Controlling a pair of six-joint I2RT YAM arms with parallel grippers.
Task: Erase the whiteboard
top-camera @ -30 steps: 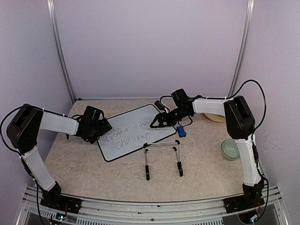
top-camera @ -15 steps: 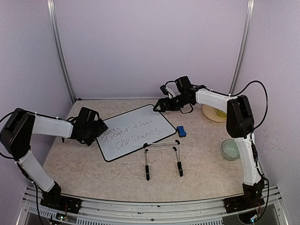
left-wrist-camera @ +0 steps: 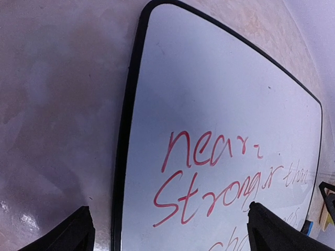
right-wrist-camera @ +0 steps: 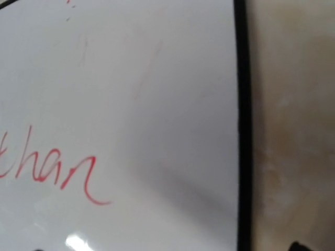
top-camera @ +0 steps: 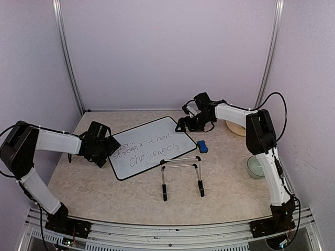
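The whiteboard lies flat on the table, with red handwriting across it. It also shows in the left wrist view and the right wrist view. My left gripper is open at the board's left edge. In its wrist view one fingertip is over the table and the other over the board. My right gripper hovers low over the board's far right edge. It is open and empty, with only its fingertips showing in its wrist view. The blue eraser block lies beside the board's right edge, apart from both grippers.
A thin silver wire stand stands in front of the board. A pale green bowl sits at the right, and a tan plate lies at the back right behind the right arm. Enclosure walls close in on three sides.
My right gripper has left the spot over the board near the eraser, swung back, and now sits lower at the board's far right edge. My left gripper has drawn slightly toward me.
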